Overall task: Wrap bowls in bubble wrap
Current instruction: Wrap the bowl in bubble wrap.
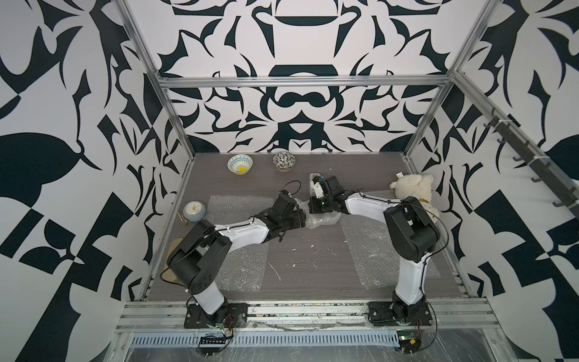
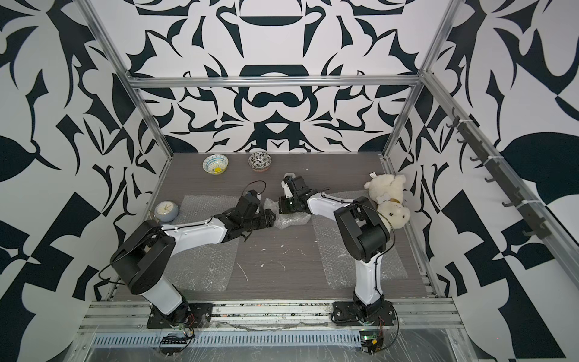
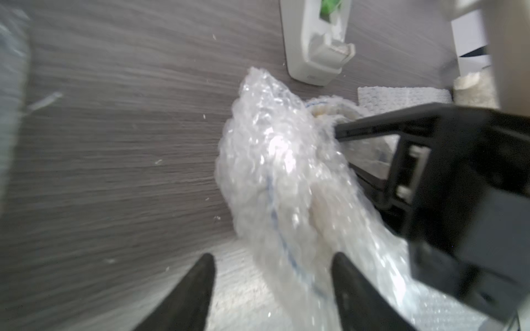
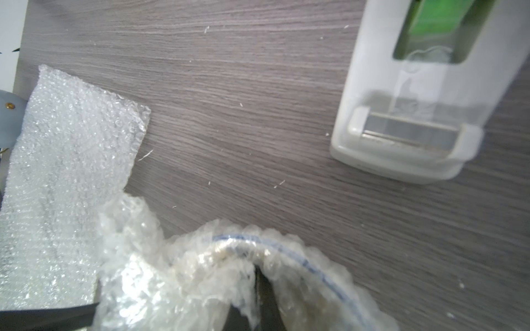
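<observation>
A crumpled bundle of bubble wrap (image 3: 275,172) lies mid-table with a blue-rimmed bowl (image 4: 289,253) inside it; only the rim shows through the plastic. My right gripper (image 4: 259,276) is shut on a fold of that wrap over the bowl's rim. My left gripper (image 3: 272,275) is open, its fingertips (image 3: 206,275) apart beside and over the bundle's near end. In both top views the two grippers meet at the bundle (image 1: 322,221) (image 2: 293,221). Two bare bowls stand at the back: a light blue one with a yellow centre (image 1: 240,164) and a black-and-white floral one (image 1: 284,160).
Flat bubble wrap sheets (image 1: 372,250) lie under the left arm (image 1: 241,263) and the right arm. A white tape dispenser (image 4: 415,109) stands just beyond the bundle. A pale alarm clock (image 1: 194,211) sits at the left edge, a cream teddy bear (image 1: 413,188) at the back right.
</observation>
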### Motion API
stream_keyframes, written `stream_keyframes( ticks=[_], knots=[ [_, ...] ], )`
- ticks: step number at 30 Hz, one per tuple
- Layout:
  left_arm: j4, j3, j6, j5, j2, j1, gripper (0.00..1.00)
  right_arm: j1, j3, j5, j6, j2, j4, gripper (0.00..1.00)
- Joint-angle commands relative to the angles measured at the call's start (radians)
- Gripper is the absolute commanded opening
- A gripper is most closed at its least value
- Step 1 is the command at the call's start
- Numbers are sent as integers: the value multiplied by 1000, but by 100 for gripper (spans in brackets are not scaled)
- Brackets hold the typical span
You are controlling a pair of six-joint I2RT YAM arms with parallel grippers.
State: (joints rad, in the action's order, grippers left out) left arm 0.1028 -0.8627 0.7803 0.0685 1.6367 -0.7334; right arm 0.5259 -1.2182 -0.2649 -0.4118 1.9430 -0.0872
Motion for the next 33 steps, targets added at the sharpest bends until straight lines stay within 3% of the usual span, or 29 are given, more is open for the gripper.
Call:
stream_keyframes(
  ticks=[1,4,5,11,18,24,33],
  knots=[
    [-12,26,63,9,-32,-3,75,11,43,53,-14,20,-90,0],
    [11,42,146,-31,-20,-3,84,10,61,-6,-46,19,-51,0],
    [6,46,181,-28,-14,1,91,13,66,-22,-55,18,-43,0],
    [186,113,309,-89,-23,18,94,38,127,-1,-85,-45,-10,0],
    [404,184,402,-114,-28,19,94,46,211,25,-137,-106,64,0],
    [351,166,409,-139,16,16,89,47,243,35,-166,-128,101,0],
    [416,128,424,-214,162,-4,87,51,260,30,-179,-145,137,0]
  ],
)
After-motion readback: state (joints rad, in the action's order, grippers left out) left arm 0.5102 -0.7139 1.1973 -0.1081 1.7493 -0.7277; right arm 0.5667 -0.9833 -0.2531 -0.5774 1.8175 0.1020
